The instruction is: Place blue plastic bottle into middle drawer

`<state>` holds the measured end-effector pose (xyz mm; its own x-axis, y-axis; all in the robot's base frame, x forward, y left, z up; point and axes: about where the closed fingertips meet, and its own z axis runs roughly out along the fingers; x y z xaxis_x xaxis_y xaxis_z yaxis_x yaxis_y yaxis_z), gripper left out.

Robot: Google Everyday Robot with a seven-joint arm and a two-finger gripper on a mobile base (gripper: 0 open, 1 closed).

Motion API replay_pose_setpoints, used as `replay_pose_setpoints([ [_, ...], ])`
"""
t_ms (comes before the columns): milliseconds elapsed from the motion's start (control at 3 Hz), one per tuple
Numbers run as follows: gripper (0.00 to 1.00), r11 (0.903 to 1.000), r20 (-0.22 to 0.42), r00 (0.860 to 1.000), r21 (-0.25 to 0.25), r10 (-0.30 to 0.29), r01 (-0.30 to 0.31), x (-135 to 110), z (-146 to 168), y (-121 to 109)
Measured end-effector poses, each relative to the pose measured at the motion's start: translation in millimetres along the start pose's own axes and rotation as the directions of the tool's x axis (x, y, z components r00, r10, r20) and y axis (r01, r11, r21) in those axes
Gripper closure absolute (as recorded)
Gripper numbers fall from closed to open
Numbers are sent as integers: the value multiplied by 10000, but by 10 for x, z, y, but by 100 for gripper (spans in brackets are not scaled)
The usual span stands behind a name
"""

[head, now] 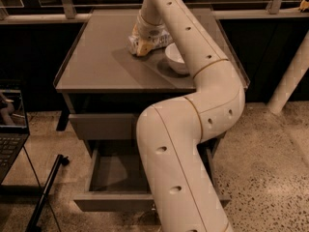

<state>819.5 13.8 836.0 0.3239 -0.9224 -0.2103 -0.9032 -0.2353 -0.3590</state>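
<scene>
1. The claw (143, 41) is down at the back of the bench (96, 64), left of the white bowl (176, 58), at the end of the long white arm (183, 144) that reaches up from the foreground.
2. The blue plastic bottle (158, 37) lies right at the claw, partly hidden beneath it, and appears to rest on its side on the bench top. Its pale label shows just to the claw's right, close beside the bowl's rim.
3. The bottle's long axis seems to run across the bench, roughly left to right in the camera view, with the right end set a little farther back. The claw comes at it from above, over its left half.
4. How far the claw is open cannot be told from this view, nor whether it has hold of the bottle or only sits over it.
5. The relation that matters next is vertical and forward. The middle drawer (113, 173) stands pulled out below the shut upper drawer (99, 126), well apart from the bottle, lower and nearer the camera.
6. As a judgement, the bottle must be lifted off the bench, carried out past its front edge, then lowered into the open tray. The arm's own thick link covers the drawer's right part, so the left part looks the freer landing spot.
7. The nearby bowl is the likeliest thing to be knocked during the lift.
</scene>
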Motion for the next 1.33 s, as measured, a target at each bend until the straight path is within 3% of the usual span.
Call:
replay_pose_setpoints([
  [667, 100, 9988, 461, 9989, 480, -54, 32, -74, -25, -107],
  [1000, 100, 9990, 1371, 9904, 422, -205, 149, -252, -262, -23],
  [1333, 100, 9993, 2505, 9681, -332, -86, 174, -497, -518, 245],
])
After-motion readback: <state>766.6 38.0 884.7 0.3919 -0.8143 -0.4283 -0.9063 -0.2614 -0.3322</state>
